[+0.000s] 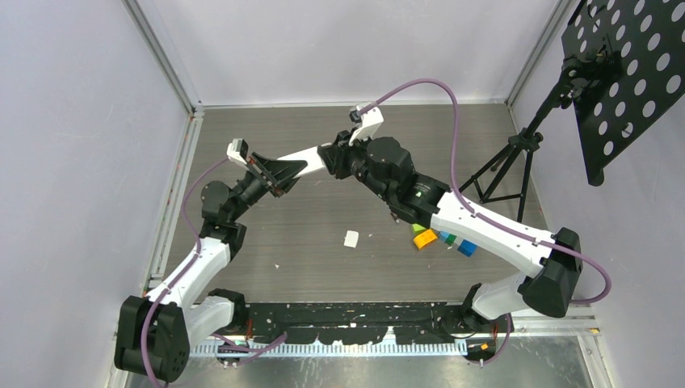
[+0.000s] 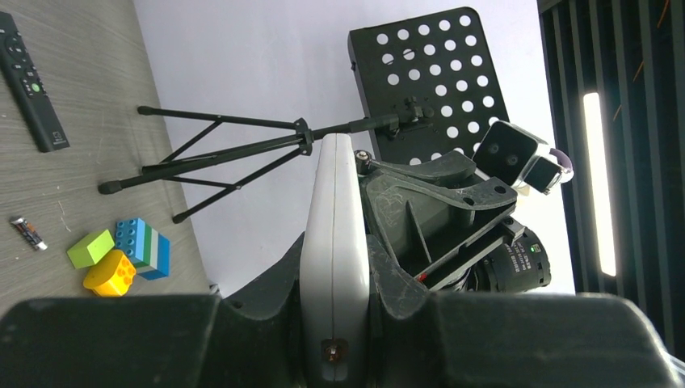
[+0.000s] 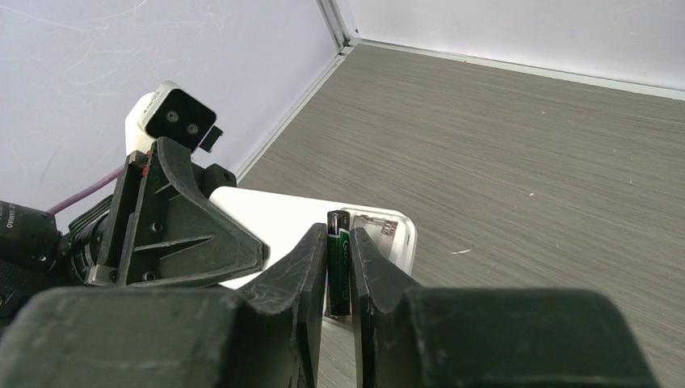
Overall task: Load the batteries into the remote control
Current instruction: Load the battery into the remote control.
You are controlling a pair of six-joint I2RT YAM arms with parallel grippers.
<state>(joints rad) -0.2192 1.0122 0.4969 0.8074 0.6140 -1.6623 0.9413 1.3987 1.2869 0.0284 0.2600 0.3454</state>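
White remote control (image 3: 279, 217) up off surface (image 3: 525, 145), squeezed tight in left end effector (image 2: 335, 283). Green-black battery (image 3: 338, 267) pinched in right end effector (image 3: 338, 236), just over open slot (image 3: 386, 229) at remote's end. Step: putting battery in. Next: line up, push in gently, let go. One spare battery (image 2: 27, 233) lies on surface near blocks (image 2: 121, 255).

Top view: you have even, diffuse light, only faint shadows on the table (image 1: 323, 267). Your left wrist view has a light strip (image 2: 598, 182) blown out white; both wrist views go dark and blurred along the bottom edge
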